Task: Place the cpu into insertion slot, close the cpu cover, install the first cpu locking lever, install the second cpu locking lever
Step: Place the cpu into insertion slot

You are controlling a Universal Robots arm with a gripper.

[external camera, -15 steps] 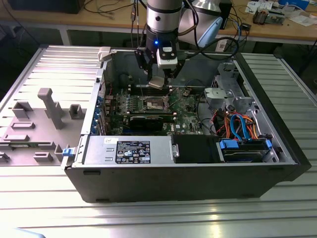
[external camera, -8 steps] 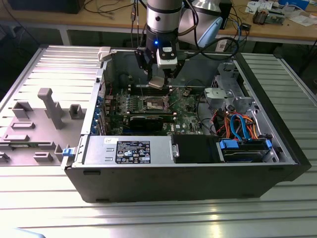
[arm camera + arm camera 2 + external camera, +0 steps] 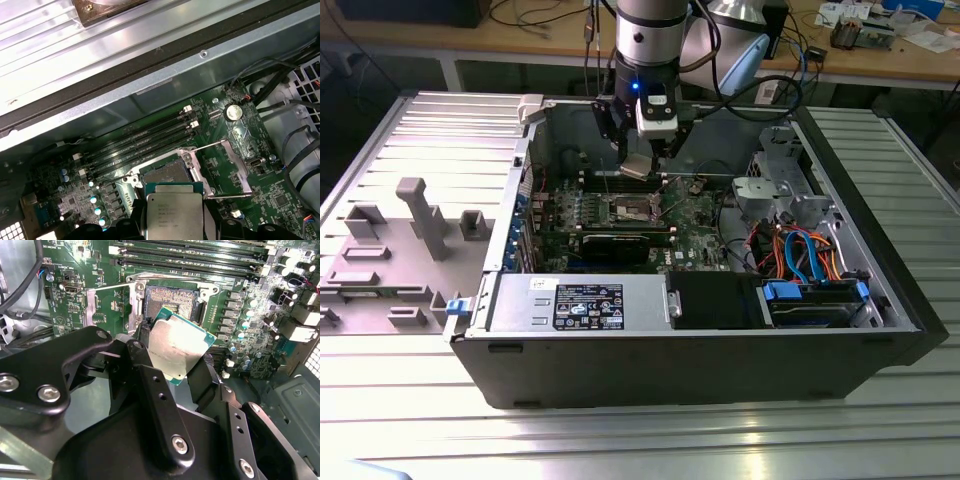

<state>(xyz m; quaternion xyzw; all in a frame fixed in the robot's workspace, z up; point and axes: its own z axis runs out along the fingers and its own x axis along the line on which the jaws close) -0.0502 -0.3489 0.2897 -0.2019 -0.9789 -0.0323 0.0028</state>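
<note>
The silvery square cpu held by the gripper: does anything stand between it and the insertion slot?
Nothing visible does. The silvery square cpu, held in the black gripper, hangs above the square metal-rimmed insertion slot, whose dark contact field lies bare; the silvery sheet-metal cpu cover is swung aside.

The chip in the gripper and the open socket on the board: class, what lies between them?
Nothing. In the exterior view the chip, held by the gripper, hangs apart from the socket, and the stretch between them is bare.

insertion slot (image 3: 167,175) partly behind cpu (image 3: 175,216) (perhaps half); cpu cropped, first wrist view
</note>
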